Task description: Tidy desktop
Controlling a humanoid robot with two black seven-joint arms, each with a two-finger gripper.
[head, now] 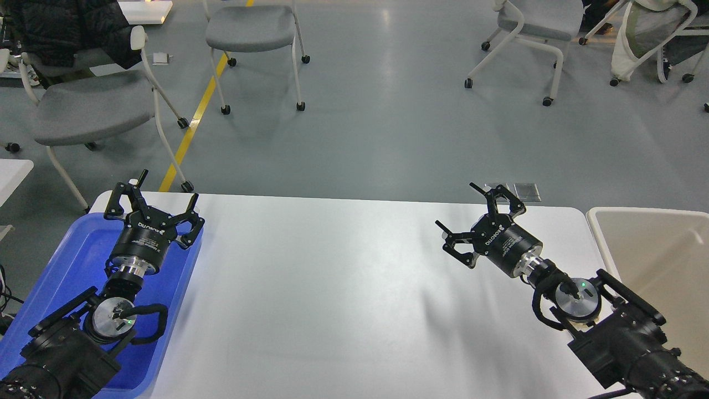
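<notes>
The desktop (pixel 332 288) is a wide white tabletop with rounded corners, and nothing lies on its bare middle. My left gripper (pixel 166 191) hovers above the far end of the blue tray (pixel 61 260), fingers spread open and holding nothing. Over the right part of the desktop my right gripper (pixel 455 208) is open too, with its fingers pointing up and to the left and nothing between them.
A beige bin (pixel 653 249) stands at the table's right edge. Grey wheeled chairs (pixel 88 111) stand on the floor beyond the far table edge, with a yellow floor line (pixel 194 119) at the left. Another white table corner (pixel 11 172) shows at far left.
</notes>
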